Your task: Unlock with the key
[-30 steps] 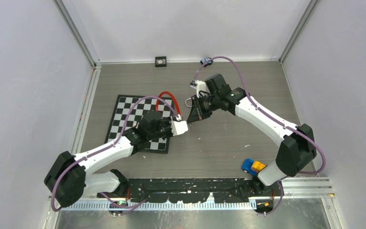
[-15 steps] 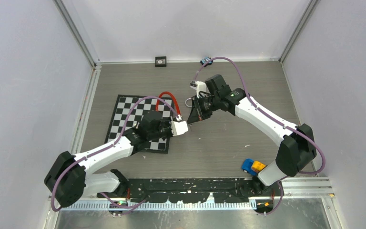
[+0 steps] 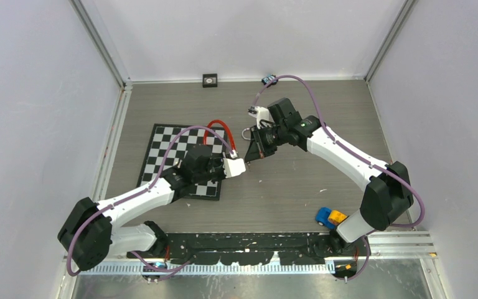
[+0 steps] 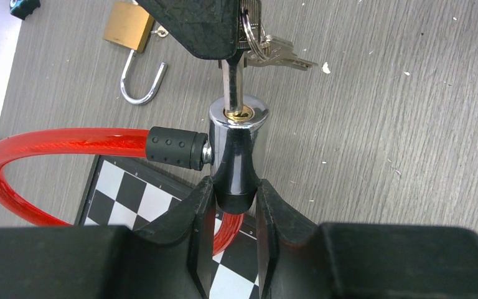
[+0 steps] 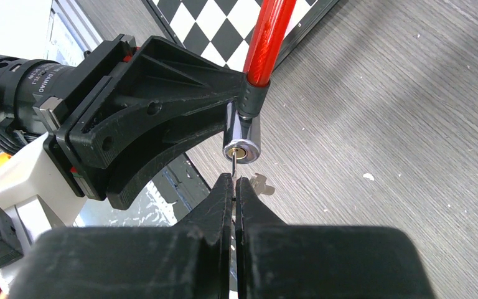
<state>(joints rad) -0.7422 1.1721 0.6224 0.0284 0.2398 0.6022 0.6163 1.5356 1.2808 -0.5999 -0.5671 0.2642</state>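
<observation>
Pincers meet over the table in the top view, left gripper (image 3: pixel 236 166) facing right gripper (image 3: pixel 253 151) beside the chessboard (image 3: pixel 162 149). The left wrist view shows narrow jaws clamping the cable lock (image 4: pixel 238 128), steadying its keyhole toward the key (image 4: pixel 231 84). In the right wrist view, pinched jaws hold that key, its blade in the keyhole, seemingly ready to turn.

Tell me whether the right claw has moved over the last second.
No. Seen from the top, the right claw sits at the same spot right of the checkerboard, shut on the key.
</observation>
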